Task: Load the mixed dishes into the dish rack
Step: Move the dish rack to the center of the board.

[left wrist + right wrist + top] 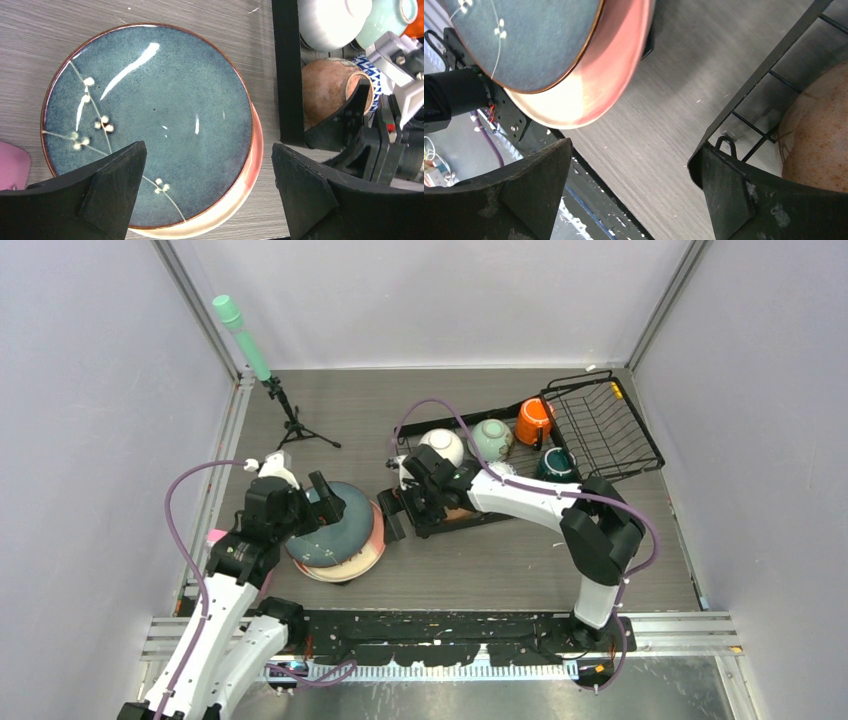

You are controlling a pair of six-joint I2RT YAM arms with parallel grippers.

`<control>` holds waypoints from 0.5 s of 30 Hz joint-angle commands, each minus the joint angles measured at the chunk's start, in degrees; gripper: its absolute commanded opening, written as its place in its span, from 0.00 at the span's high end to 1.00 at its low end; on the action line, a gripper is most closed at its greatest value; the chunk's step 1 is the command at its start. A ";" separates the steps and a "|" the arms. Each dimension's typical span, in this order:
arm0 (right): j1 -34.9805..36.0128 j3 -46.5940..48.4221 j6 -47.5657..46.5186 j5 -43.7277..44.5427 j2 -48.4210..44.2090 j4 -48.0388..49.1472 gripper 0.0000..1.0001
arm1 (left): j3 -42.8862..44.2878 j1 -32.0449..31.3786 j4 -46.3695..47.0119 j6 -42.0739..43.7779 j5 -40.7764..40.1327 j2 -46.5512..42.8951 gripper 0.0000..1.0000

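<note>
A dark teal speckled plate lies on a pink plate on the table at the left. My left gripper hovers open over the plates, holding nothing. The black dish rack stands to the right. Its flat tray holds a white bowl, a mint-green bowl, an orange mug, a dark teal mug, a brown bowl and a blue-patterned bowl. My right gripper is open at the tray's left corner, above bare table.
A mint-green cylinder on a black tripod stands at the back left. A small pink object lies left of the plates. The slotted basket end of the rack is tilted up at the far right. Walls close in three sides.
</note>
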 commanded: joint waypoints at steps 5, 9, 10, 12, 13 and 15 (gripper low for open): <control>5.82 -5.19 6.77 -7.31 -6.05 0.52 0.00 | 1.94 -0.05 -2.49 -1.34 -2.05 2.10 0.00; 5.76 -3.46 6.57 -2.31 -10.21 -0.74 0.00 | 1.83 -0.05 -3.62 -2.62 -1.93 3.19 0.00; 5.76 -3.01 6.63 -1.64 -10.80 -0.80 0.00 | 1.78 -0.05 -3.83 -2.87 -1.97 3.38 0.00; 5.75 -1.78 7.63 1.96 -12.53 -0.46 0.00 | 1.61 -0.05 -4.03 -3.24 -1.73 3.40 0.00; 5.75 -1.34 8.04 2.74 -13.66 -0.03 0.00 | 1.45 -0.05 -4.07 -3.38 -1.56 3.26 0.00; 5.69 -1.03 9.63 5.66 -15.15 1.53 0.00 | 1.26 -0.11 -4.11 -3.47 -1.26 2.93 0.00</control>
